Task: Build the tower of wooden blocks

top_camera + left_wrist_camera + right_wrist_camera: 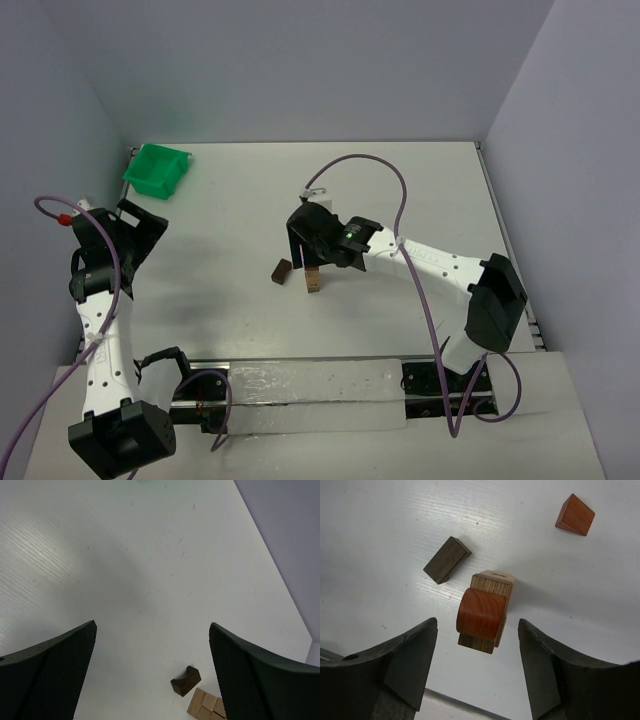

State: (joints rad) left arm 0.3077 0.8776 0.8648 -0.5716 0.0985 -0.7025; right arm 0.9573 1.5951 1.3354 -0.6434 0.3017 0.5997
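Right arm was out over the middle of the table [420, 190], and the right gripper [477, 627] hung directly above the tower [313, 280]. Its fingers [412, 660] stood apart on either side of the stack with a strip of bare table showing on each side, so the jaws were open and touching nothing. From the right wrist camera, looking down at a slant, the tower's top was a reddish-brown rounded piece [479, 614] lying on a tan block [492, 582], and the stack stood upright and narrow. A dark brown cuboid [447, 560] lay flat just beside it on the left, near but apart, and a reddish-brown wedge [575, 515] sat farther off toward the upper right. Over on the left, the left gripper [152, 626] was held above the table with its fingers [55, 675] spread wide and nothing between them. Low in the left wrist view lay a dark brown piece with a curved notch [186, 681], and right next to it a small cluster of tan blocks [206, 705], partly cut off by the frame edge. A green bin [157, 170] sat in the far left corner, well apart from the tower.
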